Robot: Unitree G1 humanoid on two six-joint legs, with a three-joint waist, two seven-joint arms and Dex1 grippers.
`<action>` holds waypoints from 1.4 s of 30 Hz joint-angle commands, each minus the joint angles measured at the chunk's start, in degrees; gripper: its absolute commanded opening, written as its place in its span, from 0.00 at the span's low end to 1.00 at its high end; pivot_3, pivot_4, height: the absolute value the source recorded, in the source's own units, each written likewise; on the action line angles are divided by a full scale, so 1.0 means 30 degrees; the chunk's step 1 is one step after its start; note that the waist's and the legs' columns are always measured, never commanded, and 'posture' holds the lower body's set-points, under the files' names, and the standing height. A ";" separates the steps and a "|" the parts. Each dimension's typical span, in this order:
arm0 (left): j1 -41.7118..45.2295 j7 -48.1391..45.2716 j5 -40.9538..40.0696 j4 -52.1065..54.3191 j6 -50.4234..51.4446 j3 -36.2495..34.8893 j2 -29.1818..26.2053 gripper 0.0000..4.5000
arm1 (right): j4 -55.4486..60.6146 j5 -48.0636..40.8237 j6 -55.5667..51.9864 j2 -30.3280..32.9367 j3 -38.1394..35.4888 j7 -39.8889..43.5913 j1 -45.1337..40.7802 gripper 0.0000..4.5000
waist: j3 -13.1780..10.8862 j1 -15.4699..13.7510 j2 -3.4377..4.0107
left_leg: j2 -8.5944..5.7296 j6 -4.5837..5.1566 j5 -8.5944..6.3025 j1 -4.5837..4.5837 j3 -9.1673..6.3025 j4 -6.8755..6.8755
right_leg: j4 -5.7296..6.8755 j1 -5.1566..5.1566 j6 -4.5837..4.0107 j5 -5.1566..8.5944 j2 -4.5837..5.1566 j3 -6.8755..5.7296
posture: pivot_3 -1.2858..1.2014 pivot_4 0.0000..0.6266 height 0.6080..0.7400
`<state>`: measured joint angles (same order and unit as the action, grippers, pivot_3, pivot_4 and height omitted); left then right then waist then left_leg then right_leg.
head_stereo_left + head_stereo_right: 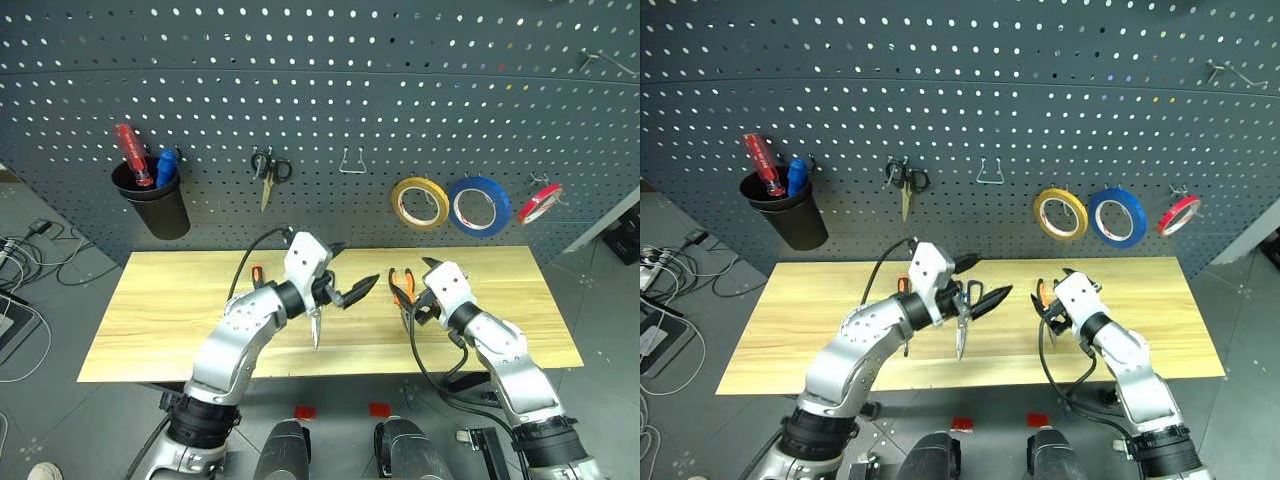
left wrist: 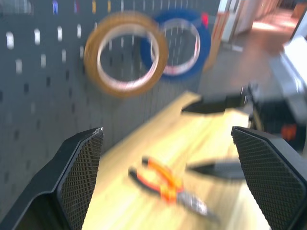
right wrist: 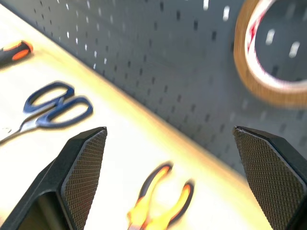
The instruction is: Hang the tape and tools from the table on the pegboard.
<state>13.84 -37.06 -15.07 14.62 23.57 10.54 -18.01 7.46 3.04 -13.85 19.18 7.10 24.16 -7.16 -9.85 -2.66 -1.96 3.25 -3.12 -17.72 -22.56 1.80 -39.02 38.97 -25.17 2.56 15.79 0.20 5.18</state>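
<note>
- Left eye view, your stock: tape (image 1: 419, 203) hangs on the pegboard (image 1: 320, 90), beside a blue roll (image 1: 479, 206).
- Pliers (image 2: 168, 184) lie on the table (image 1: 180, 300), toward its back edge, right of middle.
- Scissors (image 3: 50, 109) lie mid-table; screwdriver (image 3: 13, 51) lies nearer the back edge.
- Your left gripper (image 1: 347, 272) is spread wide, empty, above the scissors.
- Your right gripper (image 3: 170, 143) is spread wide, empty, over the pliers.

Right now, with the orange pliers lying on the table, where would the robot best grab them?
Probably across the two orange handles of the pliers, coming down from above with the right claw, which is open and closest. The pliers lie flat on the table, so only the top is free, and the handles curve into a wider, grippier span than the thin steel nose.
</note>
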 commanded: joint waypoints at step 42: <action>-0.2235 -0.1998 0.0322 0.2171 -0.0138 0.0826 -0.2935 1.00 | -0.6112 -0.1586 -1.1664 -0.4543 -0.2612 -0.6133 -0.8464 0.87 | -0.3317 0.0778 0.0256 | 0.0049 0.0080 -0.0034 -0.0051 -0.0115 -0.0002 | 0.0027 -0.0059 -0.0016 0.0010 0.0017 -0.0046 | 0.57 0.66 1.00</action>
<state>7.28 -43.09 -13.65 19.16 23.37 13.18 -26.89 -11.53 -1.35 -49.77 5.39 -0.85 5.48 -32.27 -19.80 -0.33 -1.19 3.39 -2.88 -17.82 -22.72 1.45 -39.03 39.04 -25.35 2.51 15.82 0.25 5.05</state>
